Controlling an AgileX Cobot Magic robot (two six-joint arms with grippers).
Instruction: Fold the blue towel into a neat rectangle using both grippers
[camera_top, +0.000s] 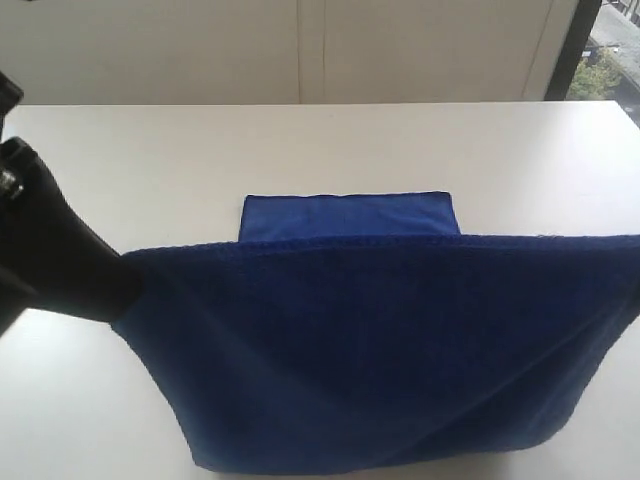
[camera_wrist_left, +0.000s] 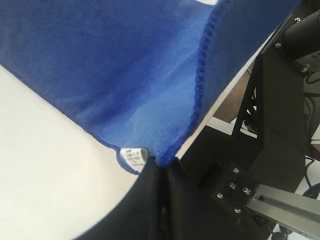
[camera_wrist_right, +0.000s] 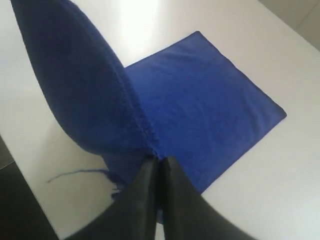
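The blue towel (camera_top: 380, 350) hangs stretched above the white table, its upper hem pulled taut from side to side. Its far part (camera_top: 348, 216) lies flat on the table behind the raised sheet. My left gripper (camera_wrist_left: 161, 167) is shut on one corner of the towel (camera_wrist_left: 125, 70), right beside the small white label (camera_wrist_left: 134, 157). The left arm (camera_top: 50, 260) is the black shape at the left of the exterior view. My right gripper (camera_wrist_right: 159, 162) is shut on the opposite corner of the towel (camera_wrist_right: 95, 100); it lies past the right edge of the exterior view.
The white table (camera_top: 330, 145) stretches behind the towel to a pale wall. A loose blue thread (camera_wrist_right: 75, 173) trails from the hem over the table near the right gripper. The black arm frame (camera_wrist_left: 280, 115) stands beyond the table edge in the left wrist view.
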